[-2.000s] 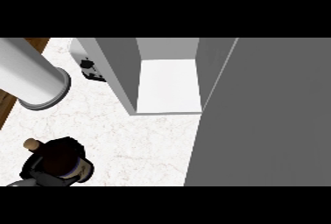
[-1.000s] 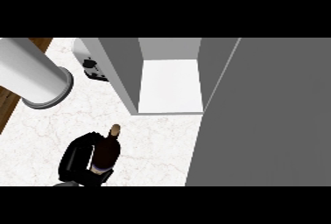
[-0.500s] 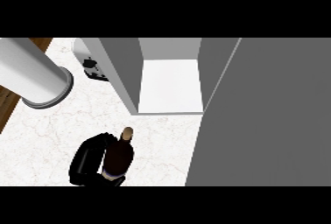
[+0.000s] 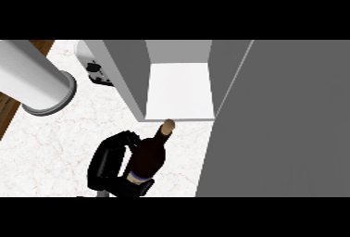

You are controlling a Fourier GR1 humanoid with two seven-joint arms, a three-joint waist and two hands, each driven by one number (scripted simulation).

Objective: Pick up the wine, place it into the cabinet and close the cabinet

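Wine bottle (image 4: 149,157) is sitting in the left hand (image 4: 103,164), low in the head view and left of the middle, above the white marbled counter (image 4: 41,152). The black fingers are curling round the bottle's lower body from its left side, and the palm is hiding its base. The bottle is dark, with a pale bluish band showing just above the palm. It is leaning with its neck pointing up and to the right. Its tan cap is lying right at the front edge of the open cabinet (image 4: 130,74), overlapping the lip of the white inner floor. I cannot tell whether the cap is touching that edge.

The cabinet door (image 4: 280,120) is standing open, filling the right side as a broad grey panel. A large grey cylinder (image 4: 34,78) is slanting in from the upper left. A small appliance (image 4: 96,74) with dark knobs is standing just left of the cabinet's side wall. A strip of wooden floor (image 4: 8,118) is showing along the left edge.
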